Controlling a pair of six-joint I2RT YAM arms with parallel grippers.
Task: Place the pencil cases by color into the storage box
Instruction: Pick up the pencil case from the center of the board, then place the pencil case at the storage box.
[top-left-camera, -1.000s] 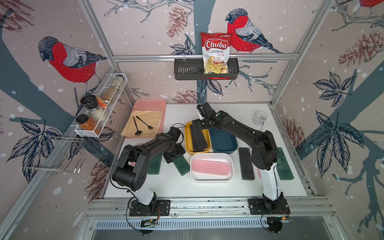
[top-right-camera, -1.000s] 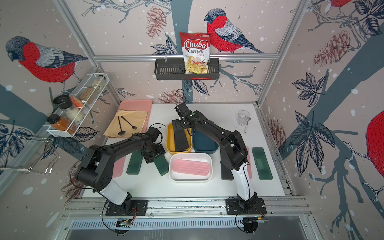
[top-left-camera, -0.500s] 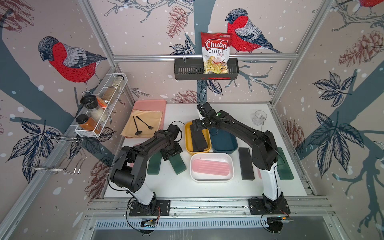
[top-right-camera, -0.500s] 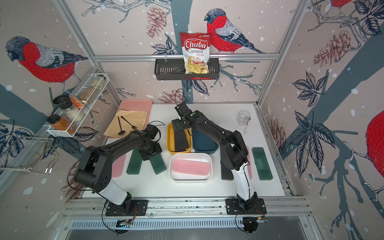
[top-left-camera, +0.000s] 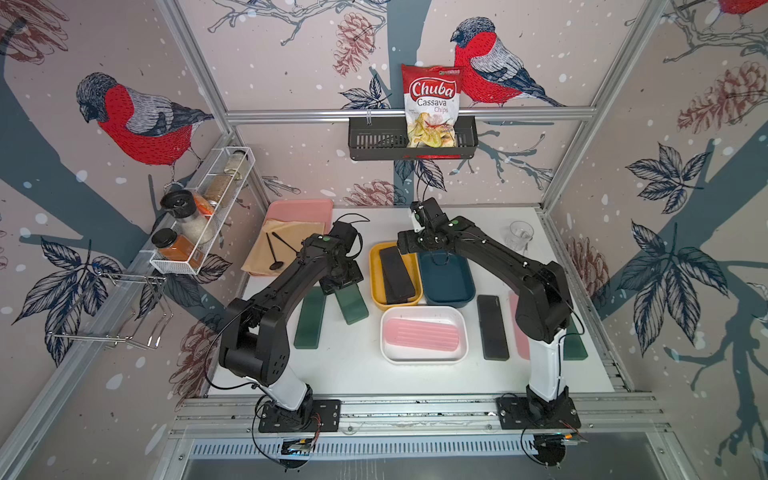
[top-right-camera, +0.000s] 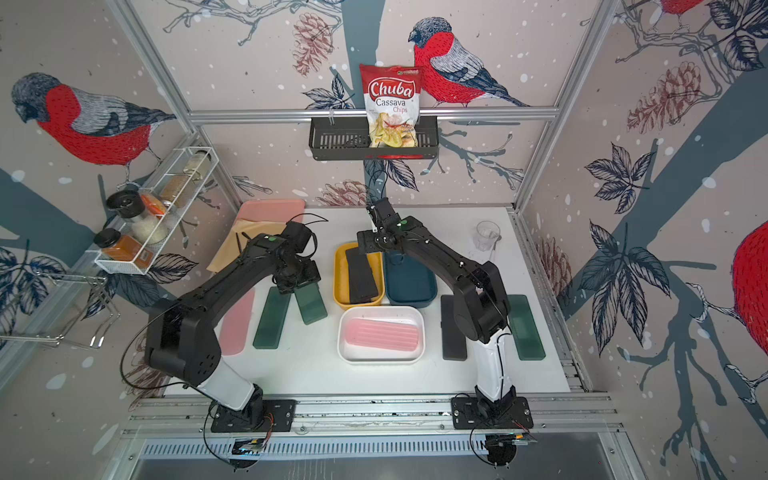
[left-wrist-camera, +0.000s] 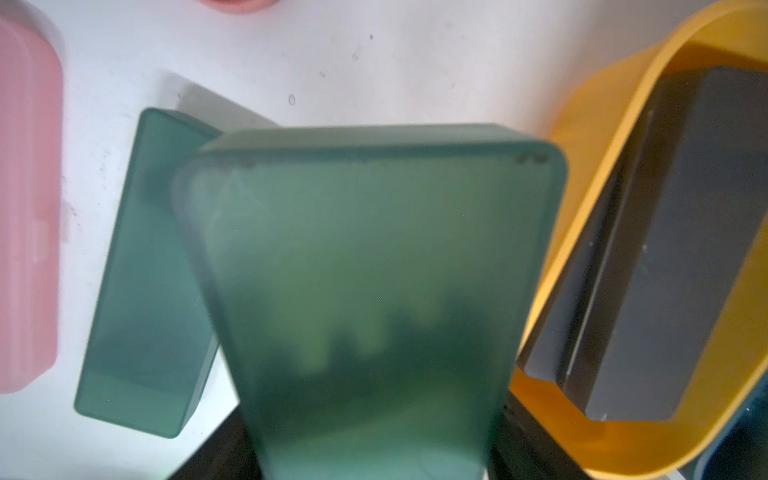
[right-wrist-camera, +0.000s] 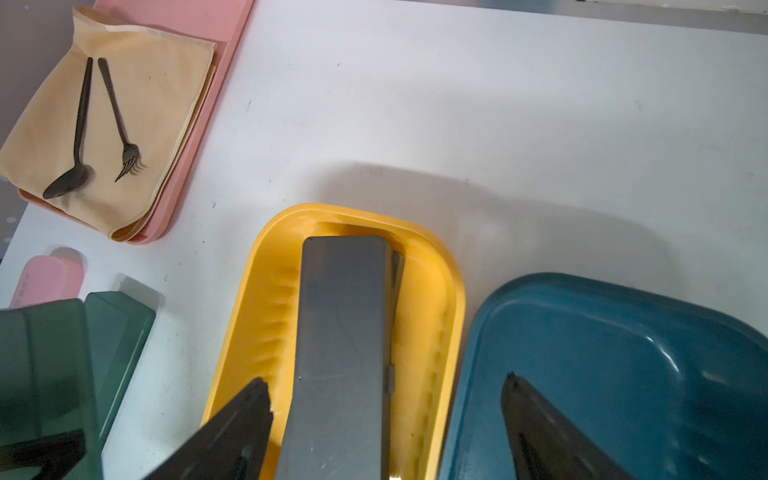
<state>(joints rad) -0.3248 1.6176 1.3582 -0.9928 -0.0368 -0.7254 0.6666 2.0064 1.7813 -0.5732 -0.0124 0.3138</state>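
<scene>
**Site note: robot test cell, dressed as a kitchen corner**

I work in a lab cell, not a real home. Landmark: the white tabletop (top-left-camera: 353, 365).

- Around it stands a bare aluminium frame (top-left-camera: 291, 113) carrying printed bullfinch wallpaper panels (top-left-camera: 137, 120).
- Along its front edge runs a slotted metal rail (top-left-camera: 415, 409). My left arm base (top-left-camera: 297, 415) and right arm base (top-left-camera: 536, 415) are bolted onto it.
- Kitchen dressing:
  - a wire spice rack (top-left-camera: 203, 216) hangs to its left;
  - a black basket (top-left-camera: 374, 141) holding a chips bag (top-left-camera: 432, 104) hangs above its back edge;
  - a pink tray (top-left-camera: 299, 208) with a tan cloth (top-left-camera: 257, 257) sits at its back left corner.
</scene>
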